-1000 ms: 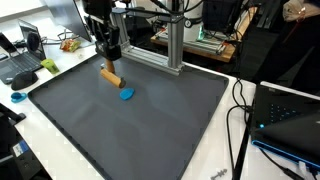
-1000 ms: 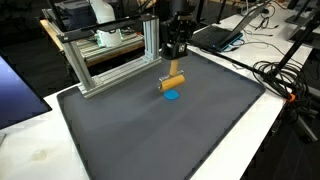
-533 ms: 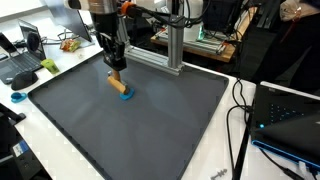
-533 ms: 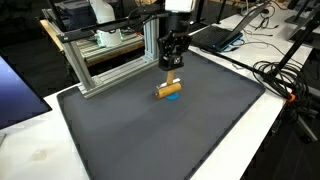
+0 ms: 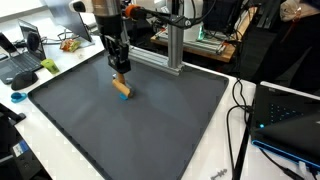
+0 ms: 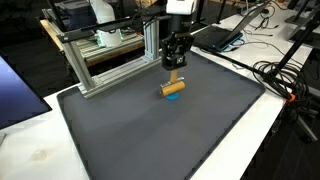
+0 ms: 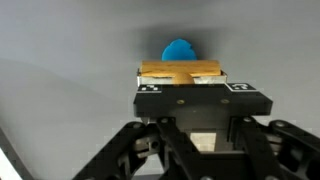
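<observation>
In the wrist view the tool [image 7: 192, 86] is clamped shut on the handle of a wooden roller [image 7: 180, 72], so that the roller sits beyond the pads. A blue disc [image 7: 179, 49] peeks out just past the roller's far edge. In both exterior views the wooden roller [image 5: 120, 87] hangs low, right over the far part of the blue disc [image 5: 125, 96], which lies flat on the dark mat [image 5: 150, 125]. Whether roller and disc already touch cannot be told from these pictures. The step in hand looks like the last part of carrying the roller to the disc, with the roller lowered almost onto it. From here a placement would call for a short, straight descent with the roller kept level and centred on the disc, and for the grip to loosen only once the roller rests. The disc is thin and light, so a sideways nudge could slide it along the mat. A second ago the roller hung higher and tilted, clearly apart from the disc. Since then the arm has come down, while the disc has stayed where it was. Behind the disc a metal frame [image 6: 152, 40] stands at the mat's far edge on the white worktop [image 6: 30, 150], and further back still sits a laptop [image 6: 215, 35]
</observation>
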